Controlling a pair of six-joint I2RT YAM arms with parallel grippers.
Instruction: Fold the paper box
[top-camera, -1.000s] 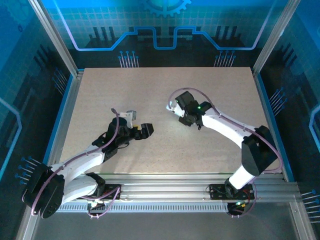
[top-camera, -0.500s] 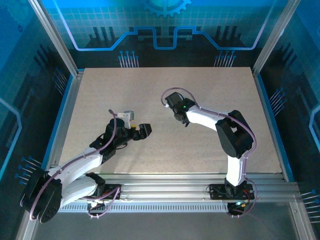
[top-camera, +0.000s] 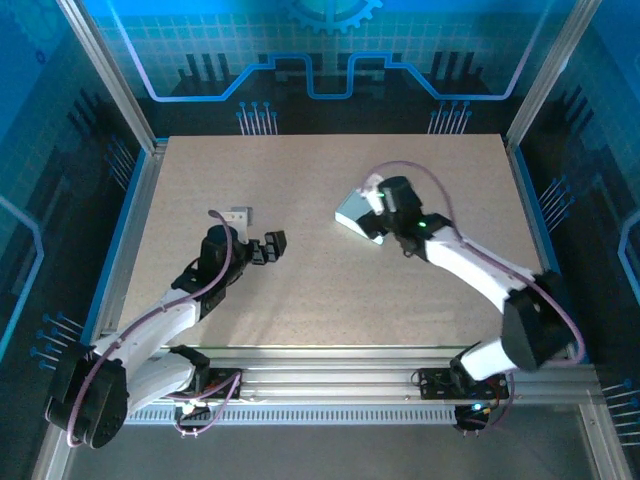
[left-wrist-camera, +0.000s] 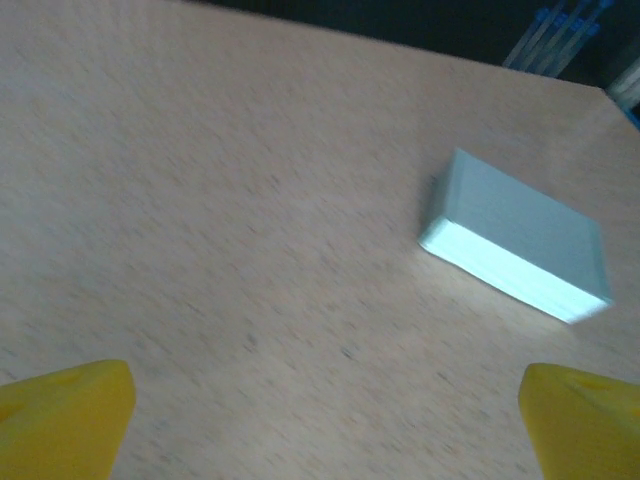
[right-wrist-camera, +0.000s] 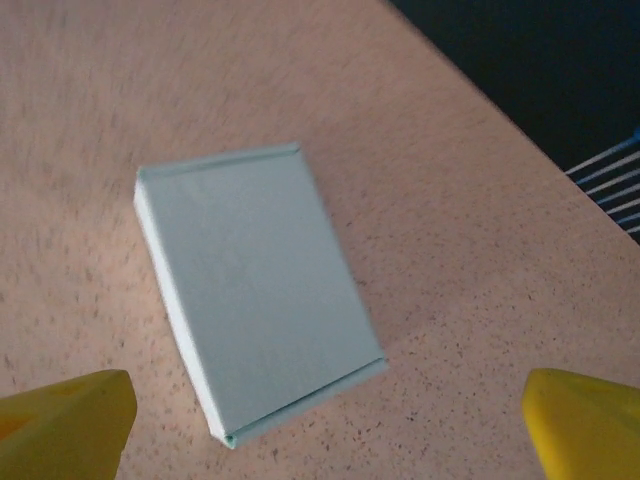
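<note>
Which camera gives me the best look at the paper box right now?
Right wrist view: the paper box lies flat on the table, large and sharp, its whole top face visible. The left wrist view shows the box smaller, blurred, off to the side. The top view shows it tiny, beside the right arm.

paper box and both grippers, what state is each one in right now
paper box: folded shut into a flat rectangle, lying on the table, not gripped
left gripper: open, empty
right gripper: open, empty, the box lies just ahead of its fingertips
</note>
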